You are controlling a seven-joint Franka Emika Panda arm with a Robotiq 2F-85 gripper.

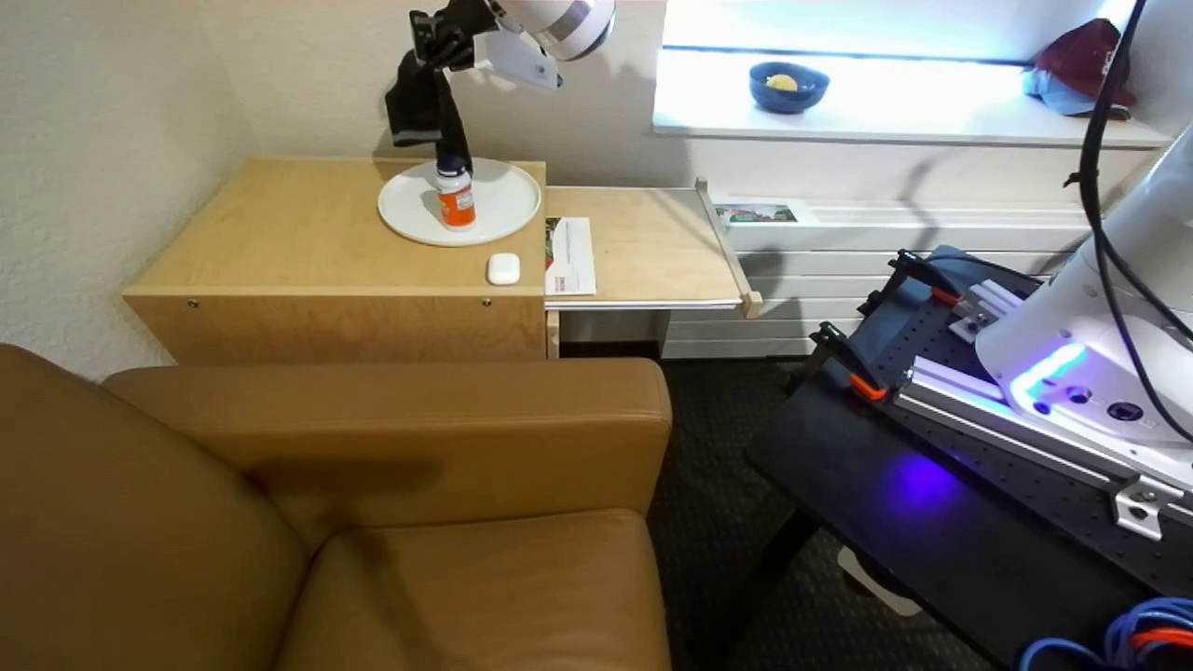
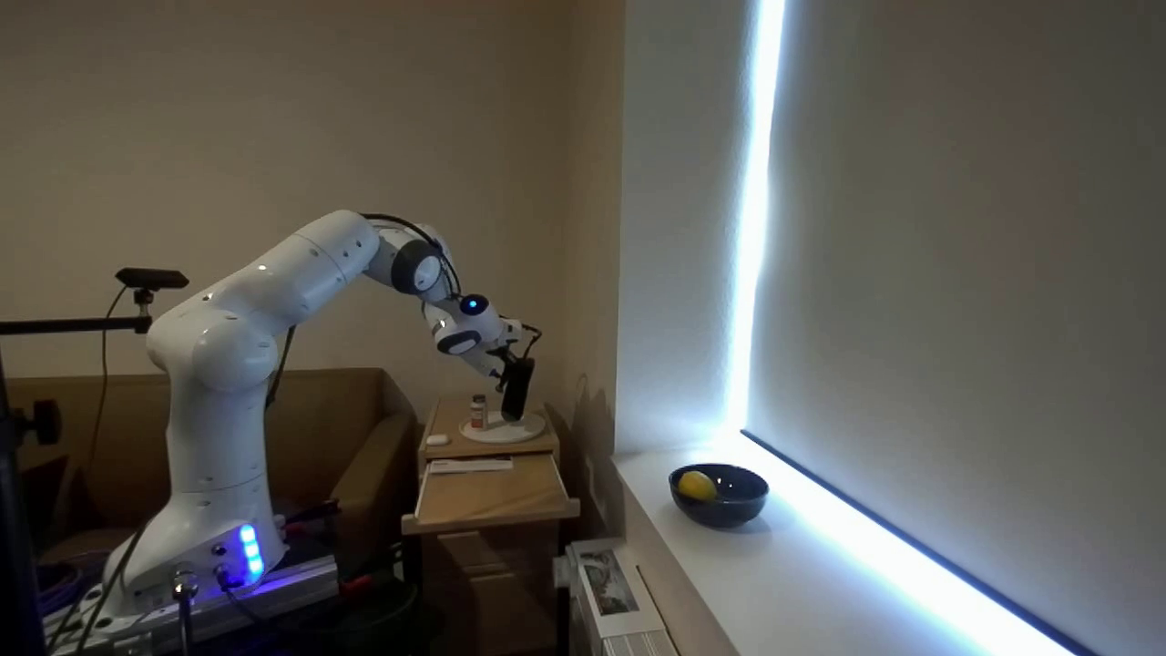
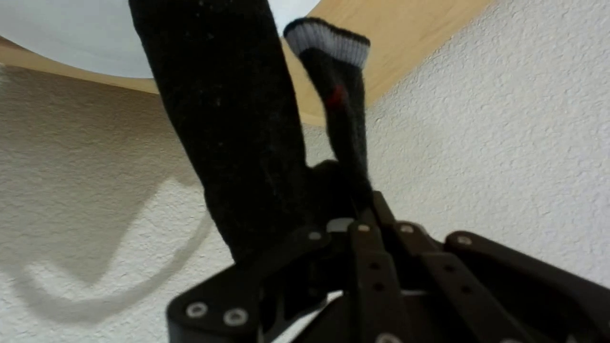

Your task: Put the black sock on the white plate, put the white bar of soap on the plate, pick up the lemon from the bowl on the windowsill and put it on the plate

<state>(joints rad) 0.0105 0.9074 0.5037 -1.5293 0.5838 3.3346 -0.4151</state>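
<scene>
My gripper (image 1: pixel 431 45) is shut on the black sock (image 1: pixel 415 104), which hangs in two limp parts above the white plate (image 1: pixel 508 207). In the wrist view the fingertips (image 3: pixel 369 212) pinch the sock (image 3: pixel 228 119), and a grey-banded cuff shows. The sock also shows in an exterior view (image 2: pixel 517 392); whether its lower end touches the plate I cannot tell. A small rounded white block, the bar of soap (image 1: pixel 503 268), lies in front of the plate. The lemon (image 2: pixel 697 486) sits in the blue bowl (image 2: pixel 733 508) on the windowsill (image 2: pixel 765 583).
A red-orange bottle with a dark top (image 1: pixel 457 200) stands on the plate, close to the hanging sock. The wooden cabinet (image 1: pixel 280 233) abuts the wall. A pulled-out shelf (image 1: pixel 643 242) bears a leaflet (image 1: pixel 570 256). A brown sofa (image 1: pixel 419 419) stands in front. A cap (image 1: pixel 1081 65) lies on the windowsill.
</scene>
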